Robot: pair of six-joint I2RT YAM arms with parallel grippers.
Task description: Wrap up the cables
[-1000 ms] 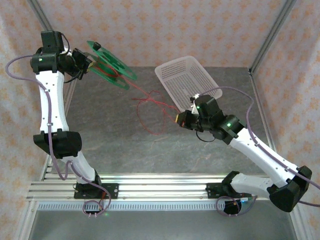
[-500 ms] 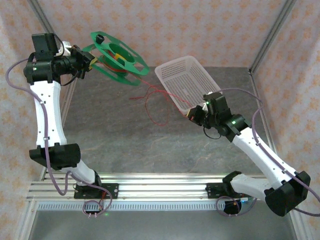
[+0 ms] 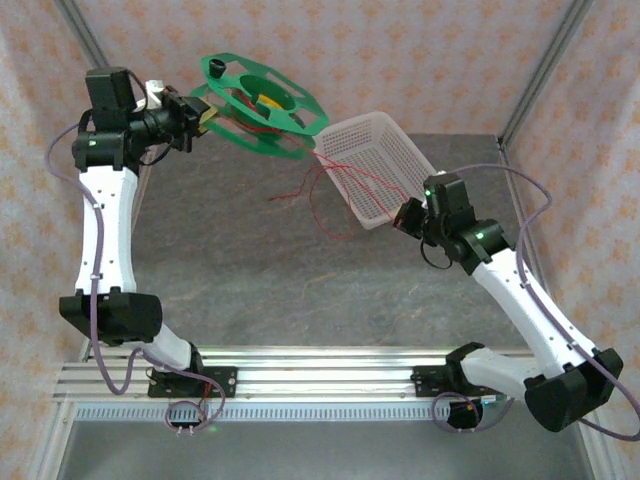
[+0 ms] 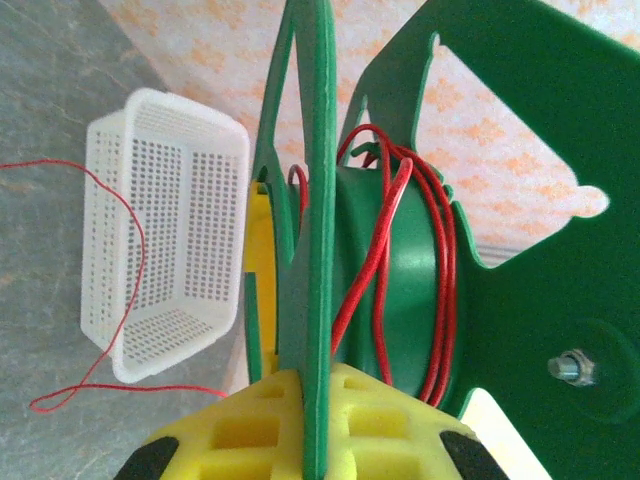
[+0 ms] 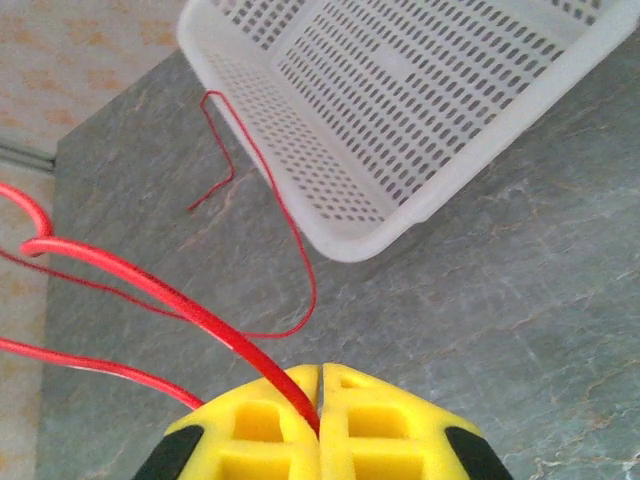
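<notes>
On the near right, the right gripper (image 5: pixel 320 385) is clamped shut on the cables (image 5: pixel 190 310), the red wire pinched between its yellow pads. The slack loops over the table (image 3: pixel 230 260), past the white basket (image 3: pixel 375 165), up to the green spool (image 3: pixel 262 105). At far left the left gripper (image 4: pixel 305 420) is closed on the spool's flange. Winding likely goes best with the wire taut and clear of the basket rim.

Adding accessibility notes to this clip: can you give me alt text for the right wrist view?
The right gripper, its yellow jaws shut, pinches a red cable that loops away to the left. More of the thin cable trails across the grey table and past the side of a white basket beyond.
</notes>
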